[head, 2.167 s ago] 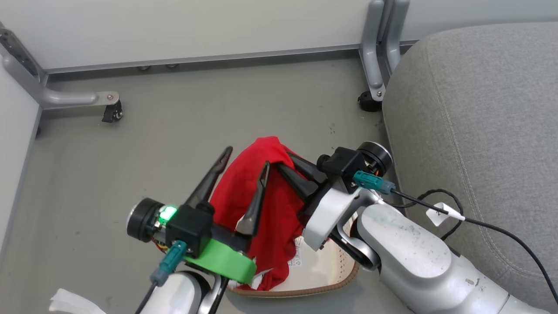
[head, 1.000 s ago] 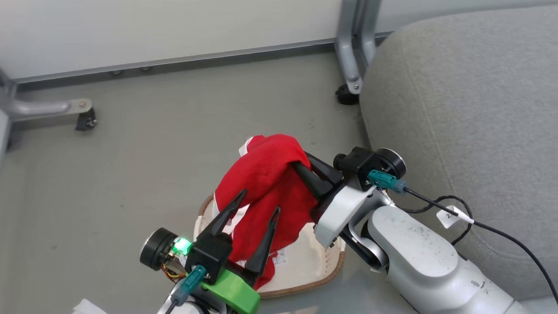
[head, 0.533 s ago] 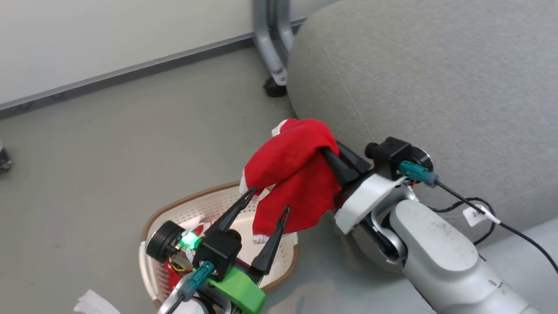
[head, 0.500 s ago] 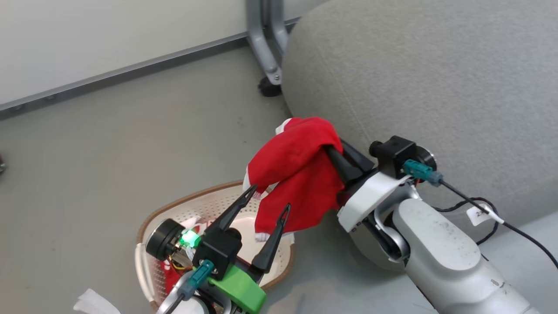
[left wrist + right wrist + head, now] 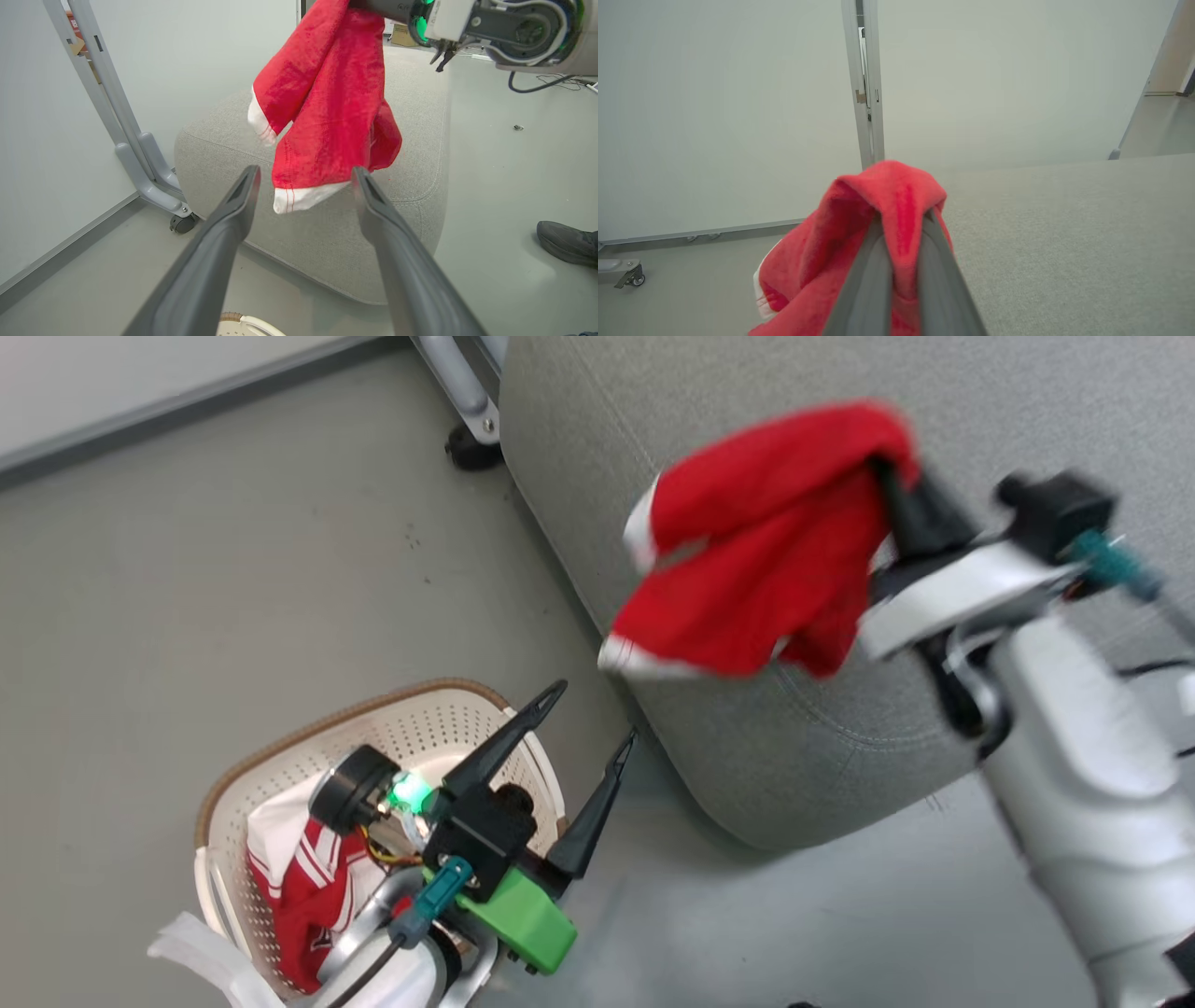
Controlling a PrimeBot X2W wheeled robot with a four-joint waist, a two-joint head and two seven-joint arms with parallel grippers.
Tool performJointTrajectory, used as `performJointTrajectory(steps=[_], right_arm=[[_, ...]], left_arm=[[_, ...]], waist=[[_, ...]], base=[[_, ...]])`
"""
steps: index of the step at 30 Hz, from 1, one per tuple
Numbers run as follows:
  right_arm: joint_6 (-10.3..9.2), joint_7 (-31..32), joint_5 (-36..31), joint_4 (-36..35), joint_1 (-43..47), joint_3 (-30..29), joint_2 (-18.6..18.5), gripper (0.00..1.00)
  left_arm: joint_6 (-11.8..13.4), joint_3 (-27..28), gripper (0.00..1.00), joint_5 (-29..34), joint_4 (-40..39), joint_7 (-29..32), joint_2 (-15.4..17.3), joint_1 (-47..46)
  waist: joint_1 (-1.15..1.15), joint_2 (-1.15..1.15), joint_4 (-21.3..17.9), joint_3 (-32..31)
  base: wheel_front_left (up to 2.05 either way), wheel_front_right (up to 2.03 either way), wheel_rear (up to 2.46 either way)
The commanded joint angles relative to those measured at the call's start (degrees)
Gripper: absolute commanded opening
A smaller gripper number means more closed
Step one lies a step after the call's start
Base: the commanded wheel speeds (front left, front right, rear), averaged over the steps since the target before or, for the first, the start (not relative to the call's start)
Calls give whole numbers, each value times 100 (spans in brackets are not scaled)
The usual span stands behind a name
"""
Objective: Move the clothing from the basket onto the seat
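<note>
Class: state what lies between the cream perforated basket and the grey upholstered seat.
Bare grey floor separates the cream basket from the grey seat in the head view; the open left gripper reaches over that gap.

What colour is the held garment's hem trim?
White trim on the red garment; best in left wrist view.

Looks like robot test lab: bare grey floor (image 5: 233, 569) around seat (image 5: 327, 242); plain white partition panels (image 5: 714, 116) on grey metal frames (image 5: 149, 186) with caster wheels (image 5: 182, 223) just behind seat.
</note>
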Motion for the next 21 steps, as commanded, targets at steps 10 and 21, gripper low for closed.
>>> performJointTrajectory(steps=[10,21], right_arm=[[-7,-24,-203,330,-1418,-1511,-1039,0],[-7,-24,-50,1497,-1396,-1803,-1146,0]], left_arm=[[-89,-46,100,297,-392,101,164,-703],[-139,-156,100,415,-371,27,119,-1135]], waist=[[0,0,607,1370],[0,0,907,2003]], base=[[0,0,0],[0,0,0]])
